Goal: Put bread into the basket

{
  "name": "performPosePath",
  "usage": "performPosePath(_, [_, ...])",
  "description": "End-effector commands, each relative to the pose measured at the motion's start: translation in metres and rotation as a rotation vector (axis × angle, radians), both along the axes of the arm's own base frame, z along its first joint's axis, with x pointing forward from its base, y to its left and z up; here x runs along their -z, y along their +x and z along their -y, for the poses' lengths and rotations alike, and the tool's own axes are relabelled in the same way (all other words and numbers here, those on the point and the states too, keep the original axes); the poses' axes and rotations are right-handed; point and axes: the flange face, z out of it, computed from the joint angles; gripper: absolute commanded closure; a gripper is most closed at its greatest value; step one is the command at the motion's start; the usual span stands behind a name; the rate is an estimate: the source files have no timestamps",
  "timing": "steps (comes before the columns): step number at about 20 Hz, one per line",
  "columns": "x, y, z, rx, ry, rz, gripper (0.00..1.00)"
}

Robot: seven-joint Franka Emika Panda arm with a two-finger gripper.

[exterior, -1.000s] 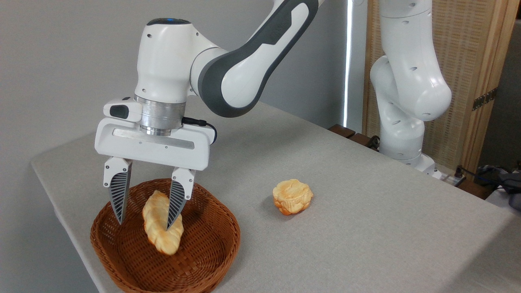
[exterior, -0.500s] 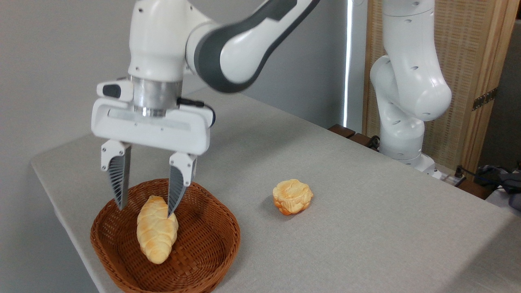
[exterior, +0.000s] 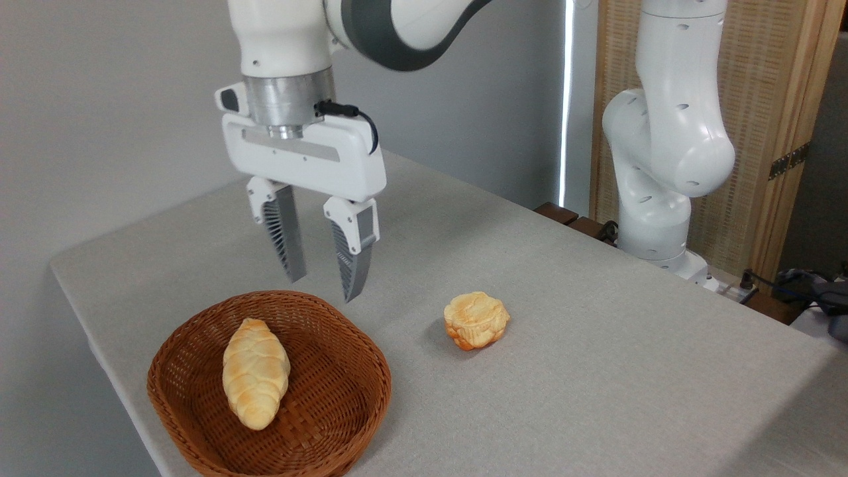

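Since the table (exterior: pixel 596 371) carries only three loose things, you can read the stage at a glance: the basket (exterior: pixel 344 404) sits near its left front corner, and the bread (exterior: pixel 256 372) lies flat inside it, lengthwise on the woven floor, touching nothing but the wicker. Your gripper (exterior: pixel 324 286) hangs above the basket's far rim, jaws spread and empty, clear of everything. I judge the placing step done and the task complete. Your next move calls only for a clean retreat upward and away; leave the bun (exterior: pixel 476 320), which rests on the cloth well right of the basket.
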Motion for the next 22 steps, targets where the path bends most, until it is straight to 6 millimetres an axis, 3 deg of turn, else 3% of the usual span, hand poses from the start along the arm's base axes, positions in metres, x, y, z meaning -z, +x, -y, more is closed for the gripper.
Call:
performPosePath(1, [-0.017,-0.016,-0.021,0.181,0.005,-0.039,0.0])
performPosePath(6, [-0.017,-0.021,-0.046,0.277,-0.101,-0.077,0.0])
performPosePath(13, [-0.014,-0.019,-0.046,0.264,-0.092,-0.079,0.0])
performPosePath(19, [-0.014,-0.019,-0.055,0.245,-0.092,-0.079,0.0])
performPosePath(21, [-0.016,-0.019,-0.072,0.204,-0.091,-0.075,0.0])
performPosePath(22, [-0.017,-0.02,-0.066,0.214,-0.084,-0.072,0.0])
